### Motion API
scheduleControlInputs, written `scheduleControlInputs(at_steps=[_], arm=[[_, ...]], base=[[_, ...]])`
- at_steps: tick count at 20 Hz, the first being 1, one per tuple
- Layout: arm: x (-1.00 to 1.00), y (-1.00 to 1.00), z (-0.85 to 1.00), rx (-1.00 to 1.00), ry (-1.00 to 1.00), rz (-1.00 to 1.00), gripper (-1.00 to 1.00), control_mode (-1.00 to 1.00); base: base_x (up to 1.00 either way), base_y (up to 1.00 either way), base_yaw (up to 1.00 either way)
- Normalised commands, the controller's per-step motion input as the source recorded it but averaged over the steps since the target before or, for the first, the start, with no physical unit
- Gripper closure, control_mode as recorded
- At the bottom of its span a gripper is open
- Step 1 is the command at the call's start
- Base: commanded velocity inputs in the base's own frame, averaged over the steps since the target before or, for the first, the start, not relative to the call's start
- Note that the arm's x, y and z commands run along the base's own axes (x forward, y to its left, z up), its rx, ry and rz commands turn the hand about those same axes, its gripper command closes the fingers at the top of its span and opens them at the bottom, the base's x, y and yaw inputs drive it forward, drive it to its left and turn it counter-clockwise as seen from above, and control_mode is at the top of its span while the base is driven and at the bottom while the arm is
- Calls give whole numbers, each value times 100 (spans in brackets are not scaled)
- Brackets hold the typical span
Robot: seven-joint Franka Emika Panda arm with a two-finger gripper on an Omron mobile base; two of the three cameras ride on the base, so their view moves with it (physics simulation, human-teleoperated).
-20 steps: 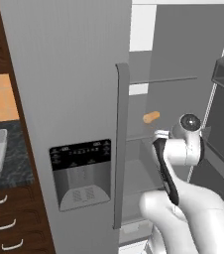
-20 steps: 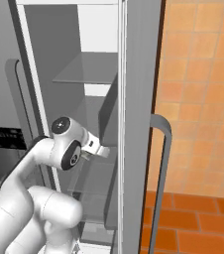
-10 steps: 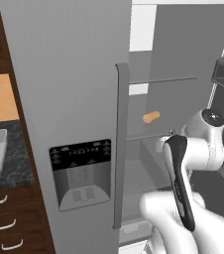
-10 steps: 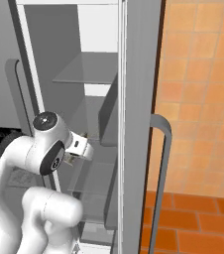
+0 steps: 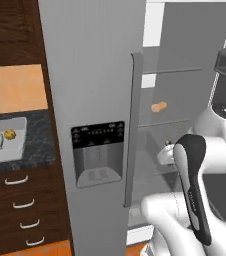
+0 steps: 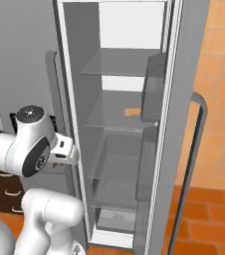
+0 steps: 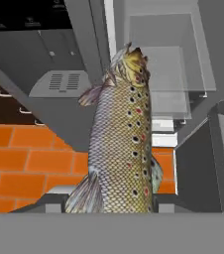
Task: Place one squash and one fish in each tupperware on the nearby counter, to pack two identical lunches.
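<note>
Jaws: pinching a speckled, olive-brown fish (image 7: 123,134) that juts forward from the gripper (image 7: 106,203).
Beyond it: open grey refrigerator (image 6: 129,124); one tan oblong squash (image 5: 159,106) on a glass shelf (image 5: 171,71).
Well off to the side: shallow grey-white tupperware tray (image 5: 16,150) on the black speckled counter (image 5: 35,157), holding a squash and a fish.
Step, judged: carrying the second fish out. Next: travel to the counter and release into the other tray.

Spotted fish (image 7: 121,139) in end effector (image 7: 106,206); squash (image 5: 159,106) on fridge shelf.
</note>
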Motion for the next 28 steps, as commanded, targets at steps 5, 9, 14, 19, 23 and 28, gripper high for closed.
scheduleControlInputs(at_steps=[5, 9, 14, 19, 23, 28], arm=[[0, 0, 0, 0, 0, 0, 100, 100], [0, 0, 0, 0, 0, 0, 100, 100], [0, 0, 0, 0, 0, 0, 100, 100], [0, 0, 0, 0, 0, 0, 100, 100], [0, 0, 0, 0, 0, 0, 100, 100], [0, 0, 0, 0, 0, 0, 100, 100]], base=[[-62, 100, 6], [1, 100, 5], [19, 100, 0], [12, 100, 0], [27, 100, -2], [36, 100, -5]])
